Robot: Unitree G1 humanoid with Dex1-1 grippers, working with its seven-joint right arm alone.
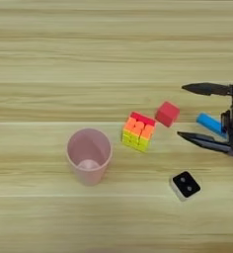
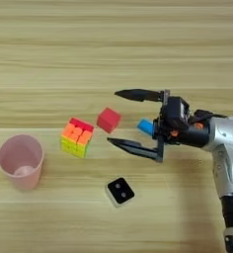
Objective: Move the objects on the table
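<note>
My right gripper (image 2: 117,117) is open, its two black fingers spread wide and pointing left. The small red cube (image 2: 109,120) lies on the table below and just left of the raised fingertips, touching neither. The flat blue bar (image 2: 146,127) sits beneath the raised gripper, partly hidden by the gripper body. Left of the red cube stands the multicoloured puzzle cube (image 1: 138,131). The translucent pink cup (image 1: 89,154) stands upright at the left. The black-topped white block (image 1: 184,186) with two white dots lies below the lower finger. All rest on the wooden table (image 1: 113,54).
The silver forearm (image 2: 227,148) enters from the right edge and bends down toward the bottom right corner.
</note>
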